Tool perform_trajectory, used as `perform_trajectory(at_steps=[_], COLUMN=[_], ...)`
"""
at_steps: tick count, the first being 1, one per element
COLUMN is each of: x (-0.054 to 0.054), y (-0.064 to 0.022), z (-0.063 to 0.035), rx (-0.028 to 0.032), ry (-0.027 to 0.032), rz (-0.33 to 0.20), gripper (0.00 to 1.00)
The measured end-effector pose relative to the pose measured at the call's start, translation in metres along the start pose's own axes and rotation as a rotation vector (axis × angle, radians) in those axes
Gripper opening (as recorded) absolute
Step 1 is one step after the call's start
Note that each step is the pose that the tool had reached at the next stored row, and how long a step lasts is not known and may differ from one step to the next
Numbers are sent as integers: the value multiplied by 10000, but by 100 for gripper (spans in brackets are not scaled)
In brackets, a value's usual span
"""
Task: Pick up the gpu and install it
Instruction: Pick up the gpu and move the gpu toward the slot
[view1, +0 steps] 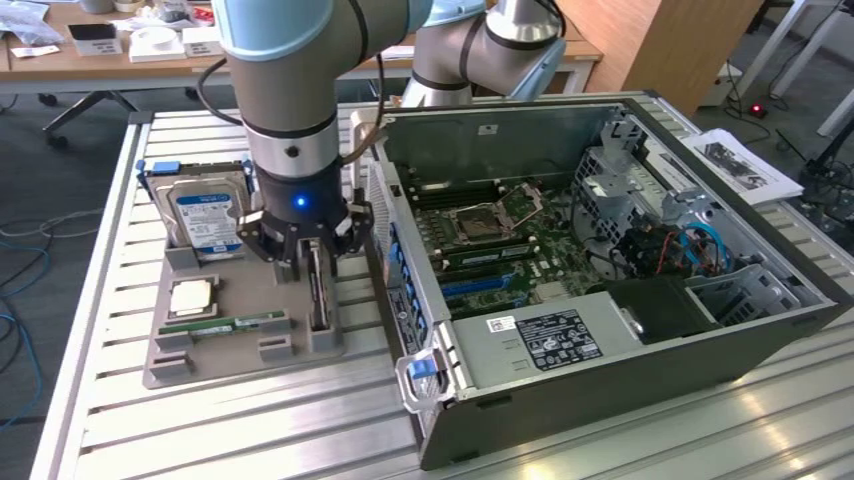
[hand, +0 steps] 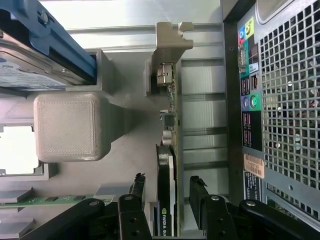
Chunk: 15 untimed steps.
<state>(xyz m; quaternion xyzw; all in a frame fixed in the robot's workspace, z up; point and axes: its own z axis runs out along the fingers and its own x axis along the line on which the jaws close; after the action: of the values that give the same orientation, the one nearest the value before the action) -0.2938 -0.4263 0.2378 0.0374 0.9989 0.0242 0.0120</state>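
Observation:
The gpu (view1: 318, 292) stands on its long edge in a slot at the right side of the grey parts tray (view1: 200, 372). It is a thin dark card with a metal bracket at its far end. My gripper (view1: 315, 256) has come down over it from above. In the wrist view the gpu (hand: 167, 150) runs edge-on between the two black fingers (hand: 138, 186), one on each side. A small gap shows on both sides, so the gripper (hand: 167, 189) is open around the card. The open computer case (view1: 587, 300) lies just to the exterior view's right of the tray.
On the tray a silver hard drive (view1: 210, 215) with a blue-white label stands upright, and a green memory stick (view1: 220, 326) stands on its long edge and a processor (view1: 191, 297) lies flat. The case's perforated rear panel (hand: 280, 100) is close beside the card. A paper sheet (view1: 741, 165) lies behind the case.

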Motion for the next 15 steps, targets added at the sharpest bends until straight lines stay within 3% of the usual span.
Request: perform_trajectory(at_steps=[15], x=[16], y=[-3], z=[78], rx=[0], ry=[-1], rz=[1], gripper=[49])
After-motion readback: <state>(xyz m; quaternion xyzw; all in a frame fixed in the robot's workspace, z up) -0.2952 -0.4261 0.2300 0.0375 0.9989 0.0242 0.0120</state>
